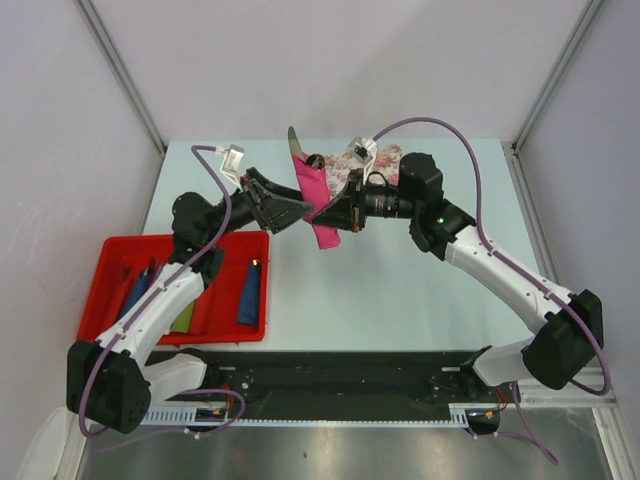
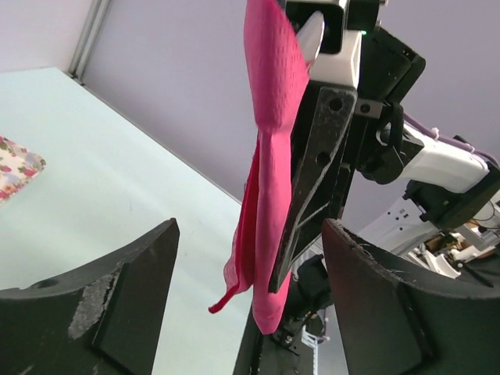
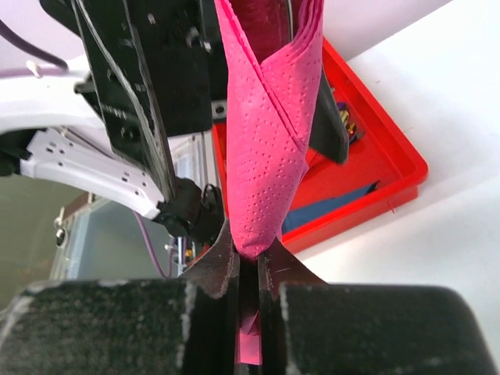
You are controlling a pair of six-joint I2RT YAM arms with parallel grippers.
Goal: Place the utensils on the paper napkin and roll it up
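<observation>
Closest in the right wrist view, the right end effector point(image 3: 248, 262) is clamped almost shut on the narrow end of the paper napkin point(image 3: 266, 156), which is rolled into a slim pink tube. The roll hangs in the air beyond the far right corner of the red tray point(image 1: 120, 255), tilted, with a knife point(image 1: 293, 142) tip poking out of its upper end. The left end effector point(image 2: 249, 226) stands wide open, one finger on each side of the roll, holding nothing. A loose flap trails at the roll's lower end. With only one pinch on thin paper, the wrap could unwind or tear. The utensils might then slide out onto the desk point(image 1: 400, 290) before the roll reaches the tray.
</observation>
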